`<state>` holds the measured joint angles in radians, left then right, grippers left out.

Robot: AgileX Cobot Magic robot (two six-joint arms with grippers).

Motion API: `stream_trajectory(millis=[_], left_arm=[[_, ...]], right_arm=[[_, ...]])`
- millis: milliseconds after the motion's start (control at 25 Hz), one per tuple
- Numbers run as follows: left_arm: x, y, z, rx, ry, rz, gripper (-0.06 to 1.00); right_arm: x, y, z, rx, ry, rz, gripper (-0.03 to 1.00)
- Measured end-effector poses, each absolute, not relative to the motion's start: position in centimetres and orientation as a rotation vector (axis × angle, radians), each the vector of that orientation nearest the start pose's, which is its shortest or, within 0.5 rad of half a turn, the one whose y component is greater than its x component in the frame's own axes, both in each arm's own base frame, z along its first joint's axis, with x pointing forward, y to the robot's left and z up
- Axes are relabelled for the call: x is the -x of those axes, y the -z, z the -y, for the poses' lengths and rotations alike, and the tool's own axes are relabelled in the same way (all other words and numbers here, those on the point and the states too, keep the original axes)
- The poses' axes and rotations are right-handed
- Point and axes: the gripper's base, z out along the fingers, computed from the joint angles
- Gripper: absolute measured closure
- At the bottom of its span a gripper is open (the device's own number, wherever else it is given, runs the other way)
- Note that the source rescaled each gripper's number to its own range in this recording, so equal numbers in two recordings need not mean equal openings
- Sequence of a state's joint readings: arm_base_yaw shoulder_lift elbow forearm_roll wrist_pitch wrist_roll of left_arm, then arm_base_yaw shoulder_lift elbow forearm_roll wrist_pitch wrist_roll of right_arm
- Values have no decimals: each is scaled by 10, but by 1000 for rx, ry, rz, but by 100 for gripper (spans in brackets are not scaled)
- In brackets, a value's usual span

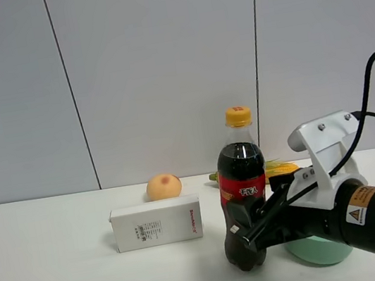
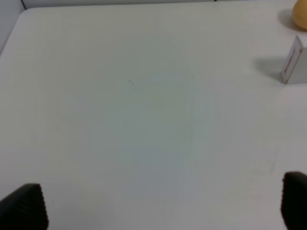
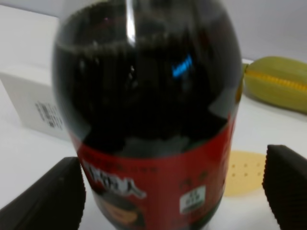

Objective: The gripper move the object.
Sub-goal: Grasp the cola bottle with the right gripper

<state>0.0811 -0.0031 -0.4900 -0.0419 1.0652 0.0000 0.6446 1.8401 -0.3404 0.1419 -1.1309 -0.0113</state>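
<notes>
Black right gripper straddles the yellow-capped tall clear plastic cola bottle, jaws wide, not clamped; left gripper gapes wide too.

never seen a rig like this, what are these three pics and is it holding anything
It is a robot with two arms, each ending in a two-fingered gripper. The wide picture is from a high camera; the others from a camera on each wrist. On the table are a cola bottle, a white box, a peach-coloured fruit, a green bowl and what looks like corn. The right gripper straddles the bottle with a gap showing, so it is not gripped yet. The left gripper is open above the table.
</notes>
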Motion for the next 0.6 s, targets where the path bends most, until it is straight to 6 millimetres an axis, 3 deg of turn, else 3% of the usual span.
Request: stream_trajectory(millis=[600], left_arm=[[4,-274,4,81,0,-2053,-6]], right_arm=[[-224,-119,-154,438,-382,-1769,4]])
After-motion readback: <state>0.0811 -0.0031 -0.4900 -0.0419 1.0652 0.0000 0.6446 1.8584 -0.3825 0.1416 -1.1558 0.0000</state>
